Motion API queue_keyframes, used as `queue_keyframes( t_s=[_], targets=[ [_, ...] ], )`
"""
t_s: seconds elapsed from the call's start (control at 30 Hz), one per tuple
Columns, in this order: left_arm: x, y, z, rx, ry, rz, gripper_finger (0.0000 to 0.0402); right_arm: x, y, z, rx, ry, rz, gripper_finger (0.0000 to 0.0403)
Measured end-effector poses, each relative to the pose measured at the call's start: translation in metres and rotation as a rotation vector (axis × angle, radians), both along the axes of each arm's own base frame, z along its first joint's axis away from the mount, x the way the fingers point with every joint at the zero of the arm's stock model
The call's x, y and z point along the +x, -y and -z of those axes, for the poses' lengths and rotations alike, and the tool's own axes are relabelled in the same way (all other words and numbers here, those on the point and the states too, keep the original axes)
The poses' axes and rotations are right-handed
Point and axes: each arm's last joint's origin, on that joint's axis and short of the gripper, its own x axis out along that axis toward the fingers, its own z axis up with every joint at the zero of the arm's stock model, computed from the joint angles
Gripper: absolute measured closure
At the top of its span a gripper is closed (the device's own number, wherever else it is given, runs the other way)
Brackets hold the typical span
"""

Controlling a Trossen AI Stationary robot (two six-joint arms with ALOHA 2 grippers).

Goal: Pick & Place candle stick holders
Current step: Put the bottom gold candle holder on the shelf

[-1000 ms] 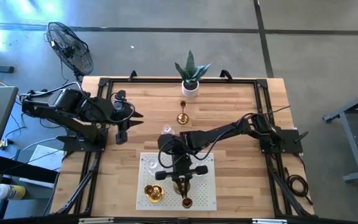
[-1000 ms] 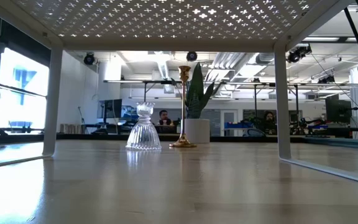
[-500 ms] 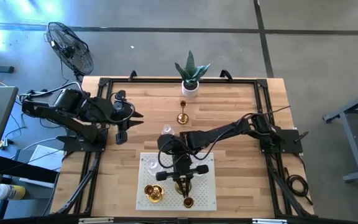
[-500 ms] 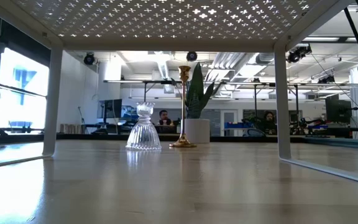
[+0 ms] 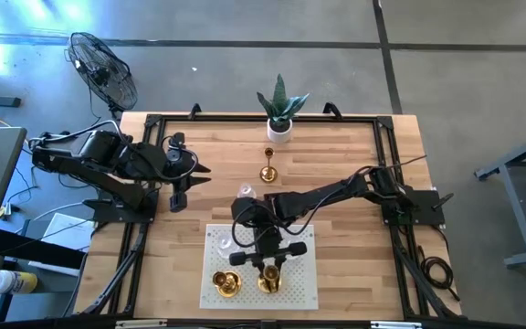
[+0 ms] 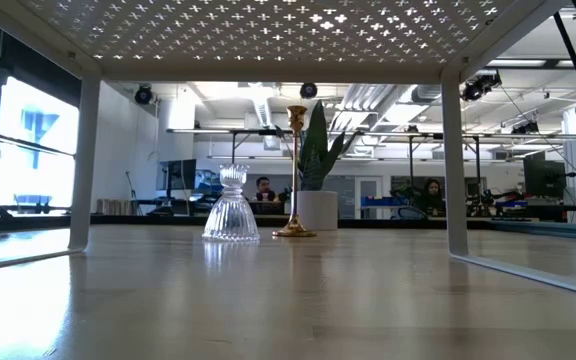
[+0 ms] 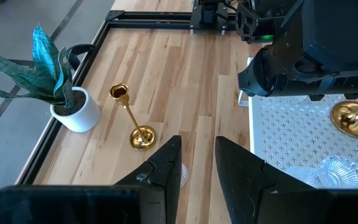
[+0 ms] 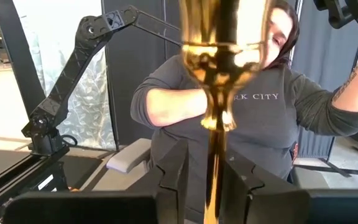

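Straddling gold holder (image 8: pixel 215 93), right pincer (image 8: pixel 207 171)

Two dark, jointed arms (image 5: pixel 108 164) with black cabling end in blunt, matte two-fingered pincers (image 7: pixel 194 171).

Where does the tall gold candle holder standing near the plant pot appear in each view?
High view: gold candle holder on bare wood, just below the plant pot.
Low view: upright at centre, in front of the pot.
Left wrist view: tall holder, beside the pot.
Right wrist view: not in it.
Shared landmark: the plant pot.
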Motion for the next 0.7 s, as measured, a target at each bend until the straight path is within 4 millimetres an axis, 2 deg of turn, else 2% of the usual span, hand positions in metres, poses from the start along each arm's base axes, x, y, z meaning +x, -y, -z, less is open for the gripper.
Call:
queue_keyframes(
  t_s=[0.17, 0.4, 0.7],
  targets=[
    [0.0, 0.0, 0.0, 0.0, 0.0, 0.0, 0.0307, 0.0002, 0.0, 0.0005, -0.004, -0.006, 0.009, 0.0345],
    [0.0, -0.0001, -0.0001, 0.0, 0.0, 0.0, 0.0307, 0.0032, -0.0062, 0.0001, -0.052, -0.069, 0.142, 0.0332],
    [0.0, 0.0, -0.0001, 0.0, 0.0, 0.0, 0.0307, 0.004, -0.0067, -0.0006, -0.059, -0.098, 0.168, 0.0286]
  ],
)
